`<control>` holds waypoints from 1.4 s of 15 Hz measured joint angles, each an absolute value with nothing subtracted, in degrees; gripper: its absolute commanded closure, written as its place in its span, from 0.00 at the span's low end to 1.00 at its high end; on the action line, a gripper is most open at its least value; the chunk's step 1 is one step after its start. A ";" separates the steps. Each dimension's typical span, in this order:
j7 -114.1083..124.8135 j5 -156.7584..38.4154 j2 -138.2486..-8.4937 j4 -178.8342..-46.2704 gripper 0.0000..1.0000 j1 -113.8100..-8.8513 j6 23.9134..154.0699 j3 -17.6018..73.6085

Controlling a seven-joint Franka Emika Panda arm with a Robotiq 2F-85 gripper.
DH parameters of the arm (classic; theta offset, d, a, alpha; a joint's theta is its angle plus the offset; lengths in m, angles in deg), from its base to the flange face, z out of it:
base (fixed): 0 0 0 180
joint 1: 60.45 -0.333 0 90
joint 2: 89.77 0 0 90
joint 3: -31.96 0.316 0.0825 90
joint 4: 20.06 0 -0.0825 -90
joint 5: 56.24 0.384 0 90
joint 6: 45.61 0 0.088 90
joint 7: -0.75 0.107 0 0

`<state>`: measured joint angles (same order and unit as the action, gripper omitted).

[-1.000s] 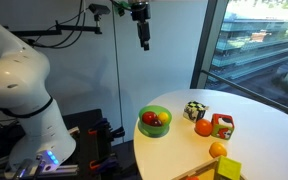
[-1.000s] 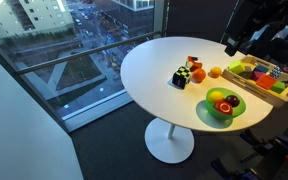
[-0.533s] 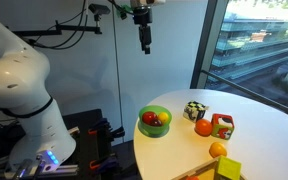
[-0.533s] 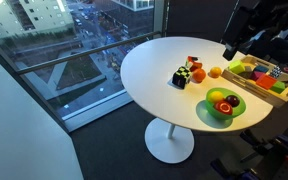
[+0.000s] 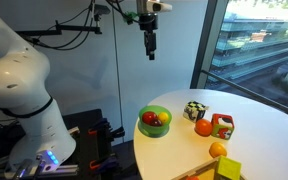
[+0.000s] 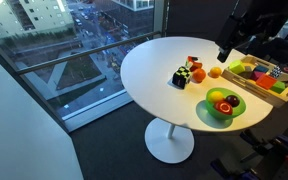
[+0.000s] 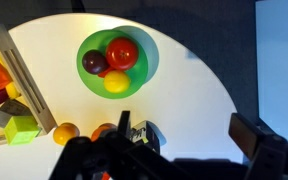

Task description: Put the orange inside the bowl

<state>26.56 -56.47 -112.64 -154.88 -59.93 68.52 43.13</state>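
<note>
The orange (image 5: 218, 150) lies on the white round table, apart from the lime-green bowl (image 5: 156, 133). It also shows in an exterior view (image 6: 215, 72) and in the wrist view (image 7: 66, 132). The bowl (image 6: 219, 119) (image 7: 149, 60) holds a red, a dark purple and a yellow fruit. My gripper (image 5: 150, 45) (image 6: 227, 52) hangs high above the table, open and empty. In the wrist view my gripper (image 7: 184, 135) looks down on the table with the bowl.
A darker reddish-orange fruit (image 5: 203, 128) lies between two patterned cubes (image 5: 194, 110) (image 5: 222, 126). A wooden tray of coloured blocks (image 6: 264, 78) stands at the table's edge beside the bowl. The robot's white base (image 5: 43, 155) stands beside the table.
My gripper has moved sideways and a little lower, toward the space over the table. The fruits, cubes and bowl have not moved.
</note>
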 measured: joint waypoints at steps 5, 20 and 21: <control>26.40 -56.47 -109.58 -154.32 0.00 -59.81 70.30 40.75; 13.24 -57.99 -100.17 -152.02 0.00 -58.65 73.42 32.61; 13.24 -58.11 -99.80 -151.95 0.00 -58.61 73.43 32.48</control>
